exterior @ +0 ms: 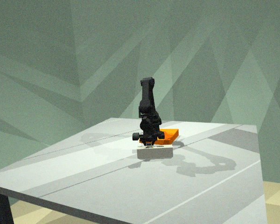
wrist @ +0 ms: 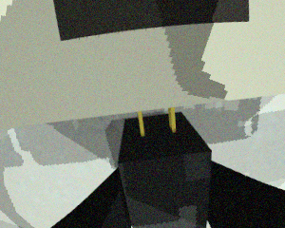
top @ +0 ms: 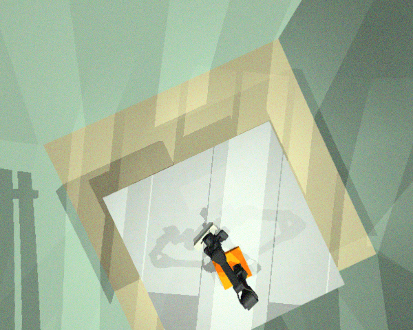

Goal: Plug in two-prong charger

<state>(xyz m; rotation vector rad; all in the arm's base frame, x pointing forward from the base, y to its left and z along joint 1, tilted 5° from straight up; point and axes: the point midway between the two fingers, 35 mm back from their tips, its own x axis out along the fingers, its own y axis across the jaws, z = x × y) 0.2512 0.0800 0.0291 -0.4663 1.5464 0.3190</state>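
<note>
The cream power strip (top: 204,236) (exterior: 154,153) (wrist: 109,81) lies on the table, with dark outlet patches on its top in the exterior view. One dark outlet patch (wrist: 152,16) crosses the top of the wrist view. My gripper (exterior: 148,143) (wrist: 160,165) is shut on the black charger (wrist: 165,142), at the strip's arm-side edge. Two parallel brass prongs (wrist: 142,124) (wrist: 172,121) point from the charger toward the strip. Their far ends are hidden at the strip's near edge, below the outlet patch in the wrist view. Whether they touch the strip cannot be told.
An orange tray (top: 243,260) (exterior: 173,135) lies beside and partly under the arm, behind the strip in the exterior view. The pale table (top: 185,192) (exterior: 111,190) carries shadows of the arm. The table's front edge (exterior: 51,206) shows in the exterior view.
</note>
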